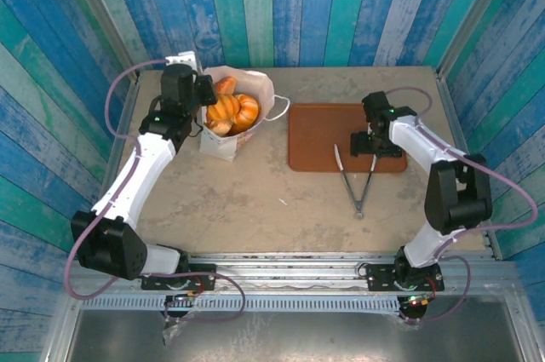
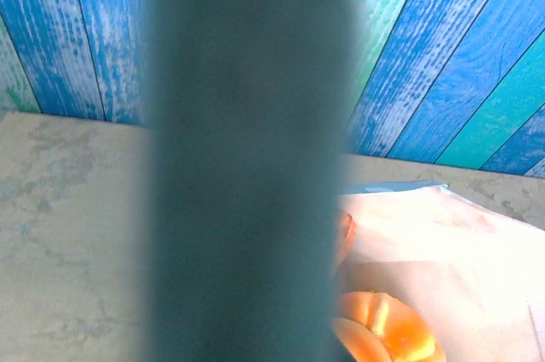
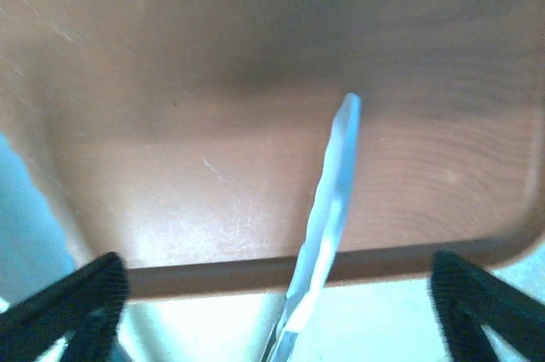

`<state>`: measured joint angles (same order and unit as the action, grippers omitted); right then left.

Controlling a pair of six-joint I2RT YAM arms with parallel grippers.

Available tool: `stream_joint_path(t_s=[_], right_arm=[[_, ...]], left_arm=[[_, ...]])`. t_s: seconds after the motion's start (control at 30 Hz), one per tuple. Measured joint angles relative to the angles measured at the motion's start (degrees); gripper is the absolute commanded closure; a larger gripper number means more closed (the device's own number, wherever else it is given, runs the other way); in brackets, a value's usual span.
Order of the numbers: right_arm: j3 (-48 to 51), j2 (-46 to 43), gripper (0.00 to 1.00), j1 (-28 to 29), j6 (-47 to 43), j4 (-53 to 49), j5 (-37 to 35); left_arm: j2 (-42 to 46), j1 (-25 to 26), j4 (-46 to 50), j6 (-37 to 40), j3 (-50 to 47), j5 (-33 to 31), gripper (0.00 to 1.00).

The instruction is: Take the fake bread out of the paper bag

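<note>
The white paper bag (image 1: 223,142) stands at the back left of the table, mouth open. Glossy orange fake bread (image 1: 232,109) fills it. My left gripper (image 1: 204,94) sits at the bag's left rim, shut on the paper. In the left wrist view one dark, blurred finger (image 2: 247,166) blocks the middle, with the bag's white paper (image 2: 443,243) and an orange ridged bun (image 2: 387,332) to its right. My right gripper (image 1: 372,142) hangs open over the brown tray's near edge, holding nothing. Its fingertips (image 3: 85,294) stand wide apart.
A brown flat tray (image 1: 319,136) lies right of the bag. Metal tongs (image 1: 347,179) rest with their tips on the tray's near edge, one arm (image 3: 328,226) running between my right fingers. Blue plank walls close in the back and sides.
</note>
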<state>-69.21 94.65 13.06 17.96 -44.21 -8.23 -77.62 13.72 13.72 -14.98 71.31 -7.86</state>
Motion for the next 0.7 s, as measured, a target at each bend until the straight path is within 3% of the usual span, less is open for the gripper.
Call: stream_joint_path(t_s=[0.4, 0.7], right_arm=[[14.51, -26.84, 0.0, -0.24, 5.64, 0.59, -3.21], [28.04, -43.6, 0.0, -0.39, 8.92, 1.25, 1.4]], left_arm=[[-3.43, -0.09, -5.84, 8.66, 0.35, 2.84, 1.0], [-5.53, -0.07, -8.9, 11.67, 1.84, 3.65, 1.0]])
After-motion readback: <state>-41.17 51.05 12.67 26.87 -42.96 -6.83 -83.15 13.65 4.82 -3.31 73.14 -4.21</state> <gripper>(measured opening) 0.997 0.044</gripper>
